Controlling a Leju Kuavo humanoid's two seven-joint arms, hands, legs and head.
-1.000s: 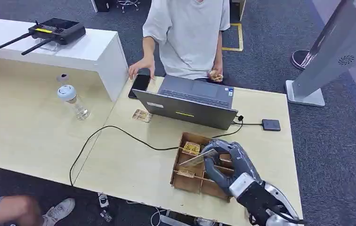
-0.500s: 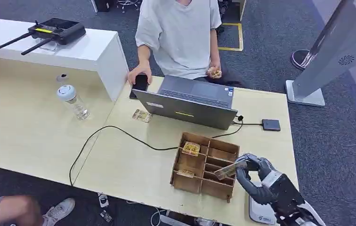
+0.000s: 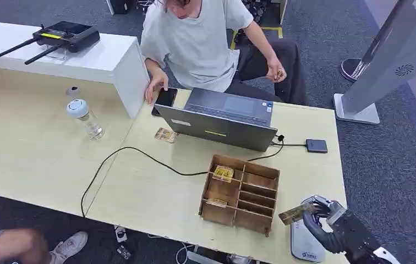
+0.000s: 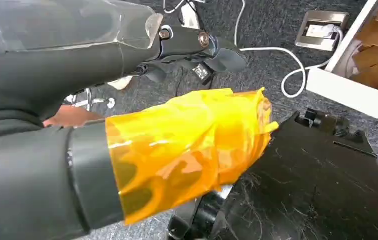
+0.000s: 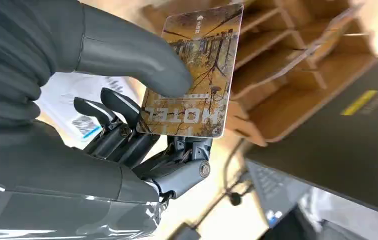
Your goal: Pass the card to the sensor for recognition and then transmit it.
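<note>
The desk [image 3: 151, 192] carries a laptop [image 3: 219, 125] near its far edge and a wooden compartment box [image 3: 240, 193] toward the near edge. At the near right corner lies the white sensor pad [image 3: 304, 246]. Just above it, the right hand [image 3: 335, 231] pinches the card [image 3: 296, 213] between thumb and fingers. The left hand [image 4: 192, 145], wrapped in orange film, hangs over the floor; its grip cannot be told.

Four cards [image 3: 296, 213], one laptop [image 3: 222, 118]
</note>
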